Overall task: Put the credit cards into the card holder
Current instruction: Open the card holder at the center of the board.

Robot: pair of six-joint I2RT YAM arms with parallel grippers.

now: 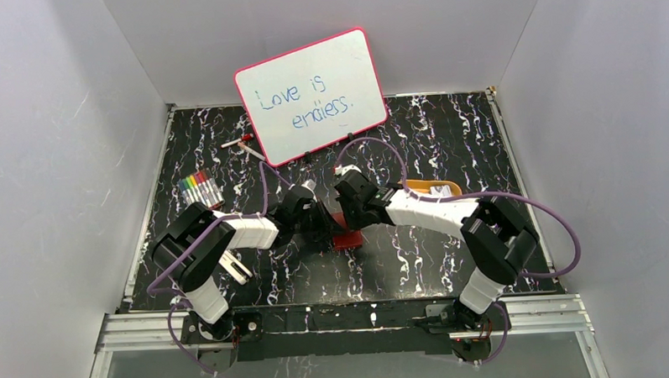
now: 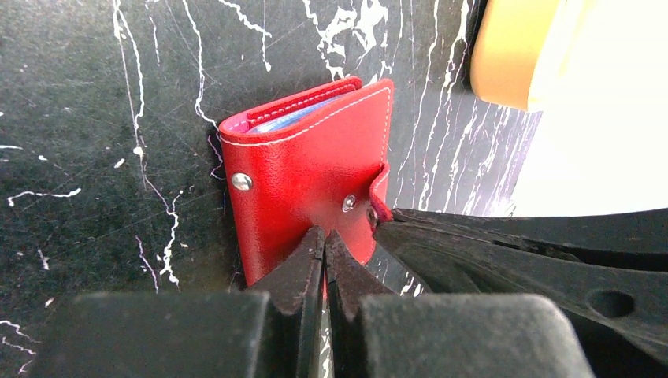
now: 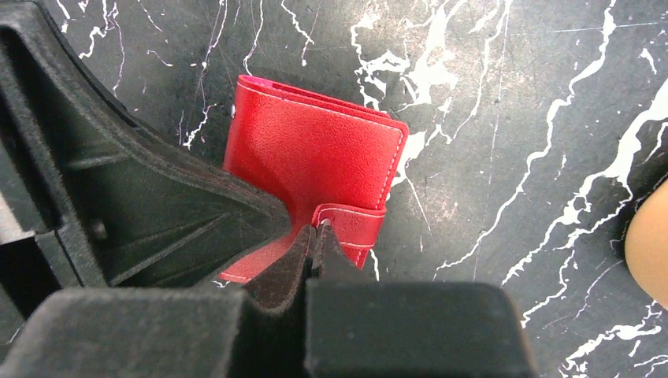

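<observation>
The card holder (image 1: 348, 241) is a dark-red folded wallet lying on the black marbled table between both grippers. In the left wrist view the card holder (image 2: 307, 173) shows pale blue pockets at its far edge. My left gripper (image 2: 324, 246) is shut on its near edge. In the right wrist view my right gripper (image 3: 313, 233) is shut on the snap tab of the card holder (image 3: 315, 150). In the top view my left gripper (image 1: 322, 223) and right gripper (image 1: 349, 222) meet over it. Something whitish (image 1: 439, 189), maybe the credit cards, lies in the tray; I cannot tell.
A yellow-orange tray (image 1: 421, 186) sits just behind my right arm; it also shows in the left wrist view (image 2: 508, 55). A pink-framed whiteboard (image 1: 311, 96) leans at the back. A pack of coloured markers (image 1: 201, 191) lies at the left. White walls enclose the table.
</observation>
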